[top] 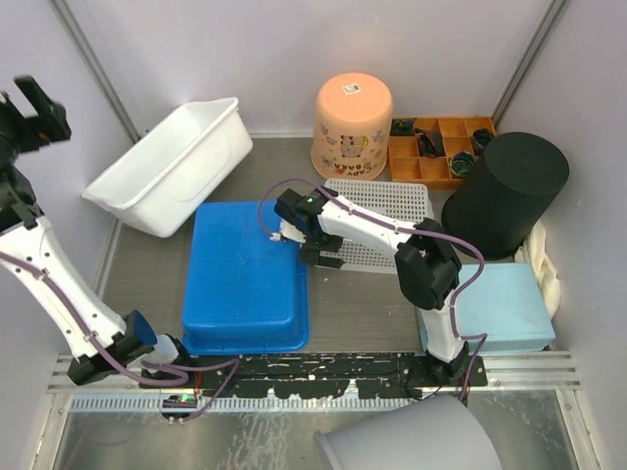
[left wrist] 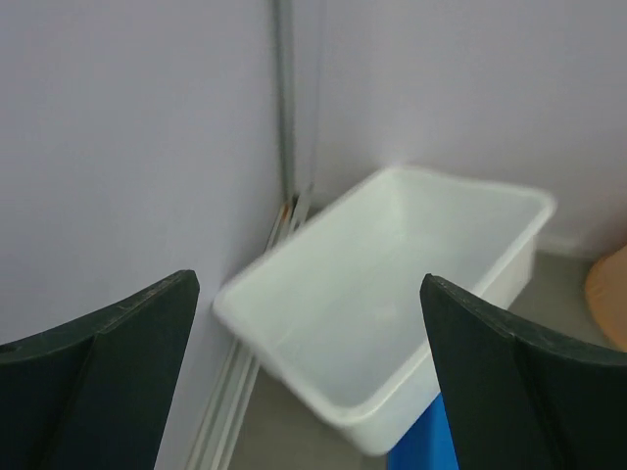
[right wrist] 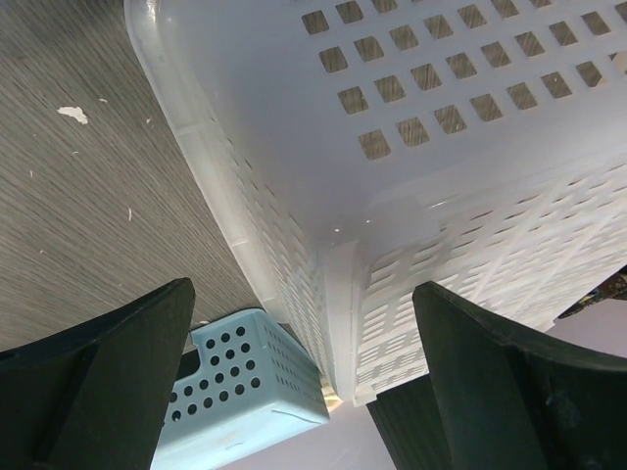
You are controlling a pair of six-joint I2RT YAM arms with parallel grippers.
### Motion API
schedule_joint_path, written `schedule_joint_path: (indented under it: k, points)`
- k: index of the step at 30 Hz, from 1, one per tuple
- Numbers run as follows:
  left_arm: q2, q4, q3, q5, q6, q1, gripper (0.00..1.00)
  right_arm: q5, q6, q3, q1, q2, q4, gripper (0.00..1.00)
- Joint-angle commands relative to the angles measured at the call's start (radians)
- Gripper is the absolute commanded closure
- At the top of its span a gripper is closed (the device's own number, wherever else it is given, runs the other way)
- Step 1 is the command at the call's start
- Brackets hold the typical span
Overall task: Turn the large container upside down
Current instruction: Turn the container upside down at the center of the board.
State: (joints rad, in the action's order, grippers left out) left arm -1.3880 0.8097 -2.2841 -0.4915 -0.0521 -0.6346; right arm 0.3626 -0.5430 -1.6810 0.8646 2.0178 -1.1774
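Top: blue container (top: 245, 279) looks bottom-up mid-table. Left gripper (top: 37, 106) raised by left wall, right gripper (top: 323, 257) at its right edge; both wide, empty.
Left wrist: white tub (left wrist: 392, 294) ahead, untouched.
Right wrist: perforated basket (right wrist: 441, 147) below, untouched.

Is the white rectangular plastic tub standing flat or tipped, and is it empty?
Tipped and empty: the white rectangular plastic tub sits slanted by the left wall, its bare inside showing.
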Motion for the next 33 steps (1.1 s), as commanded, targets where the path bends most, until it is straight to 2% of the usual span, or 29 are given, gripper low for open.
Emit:
schedule_joint_path:
  k: [1, 4, 6, 9, 11, 13, 15, 18, 20, 23, 28, 33]
  points:
    - [0.099, 0.162, 0.273, 0.283, 0.248, 0.004, 0.02, -0.032, -0.058, 0.091, 0.049, 0.025, -0.085, 0.0]
    - [0.176, 0.238, 0.331, 0.303, 0.272, 0.003, 0.02, -0.008, -0.094, 0.063, 0.069, -0.047, -0.064, 0.0]
    - [0.196, 0.285, 0.339, 0.342, 0.274, 0.004, 0.02, -0.031, -0.137, -0.04, 0.084, -0.094, -0.057, 0.0]
    - [0.201, 0.374, 0.346, 0.405, 0.287, 0.005, 0.02, -0.19, -0.187, -0.336, 0.088, -0.146, 0.02, 0.0]
    - [0.178, 0.507, 0.327, 0.376, 0.3, 0.004, 0.02, -0.273, -0.156, -0.59, 0.082, -0.127, 0.086, 0.0]
    - [0.161, 0.629, 0.328, 0.341, 0.299, 0.003, 0.02, -0.284, -0.088, -0.874, 0.072, -0.069, 0.176, 0.0]
    - [0.169, 0.701, 0.374, 0.355, 0.284, 0.004, 0.02, -0.304, -0.048, -1.022, 0.064, -0.047, 0.303, 0.0]
    - [0.218, 0.734, 0.468, 0.426, 0.192, 0.003, 0.02, -0.325, 0.0, -0.904, 0.062, -0.107, 0.588, 0.0]
    - [0.27, 0.722, 0.534, 0.426, 0.161, 0.004, 0.02, -0.334, 0.083, -0.943, 0.046, -0.066, 0.628, 0.0]
    - [0.356, 0.676, 0.656, 0.375, 0.158, 0.004, 0.02, -0.374, 0.221, -0.849, -0.006, -0.088, 0.686, 0.0]
    - [0.416, 0.667, 0.764, 0.233, 0.144, 0.003, 0.02, -0.331, 0.322, -0.73, -0.055, -0.134, 0.596, 0.0]
    - [0.394, 0.695, 0.781, 0.208, 0.182, 0.004, 0.02, -0.378, 0.231, -0.682, -0.067, -0.16, 0.382, 0.0]
